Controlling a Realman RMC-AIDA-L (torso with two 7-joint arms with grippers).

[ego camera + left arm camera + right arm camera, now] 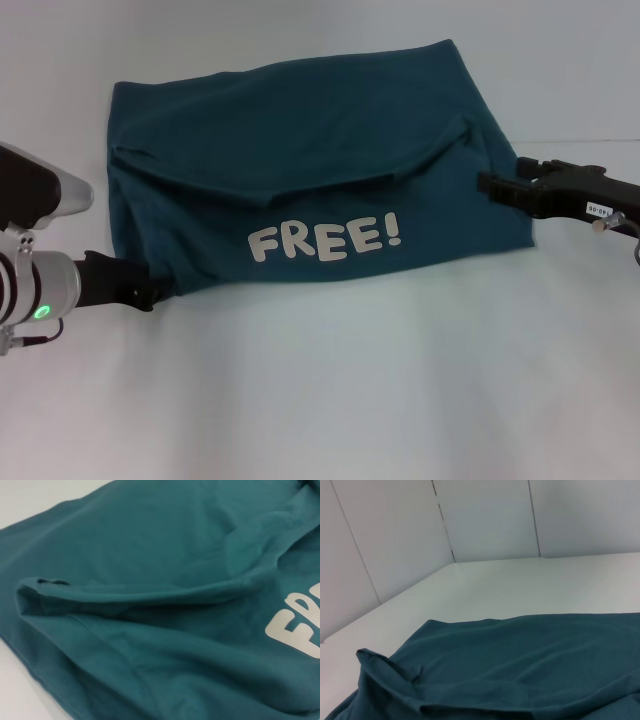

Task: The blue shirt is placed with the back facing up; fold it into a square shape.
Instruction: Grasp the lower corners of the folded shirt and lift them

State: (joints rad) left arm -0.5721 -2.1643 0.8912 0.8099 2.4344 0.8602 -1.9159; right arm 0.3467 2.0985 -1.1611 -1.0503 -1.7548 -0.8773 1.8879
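Seeing the blue shirt (310, 190) lying part-folded on the desk (330, 390); I cannot tell either gripper's state, left gripper (150, 292), right gripper (487, 182).

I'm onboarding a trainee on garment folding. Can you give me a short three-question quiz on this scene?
1. True or false: the blue shirt lies fully flat and unfolded.
2. What word is printed on the folded-over part? A) FREE! B) SALE C) nothing
3. At which sides of the shirt are the left gripper and the right gripper?

Key:
1. False, it is already partly folded.
2. A.
3. Left gripper at the near left corner, right gripper at the right edge.
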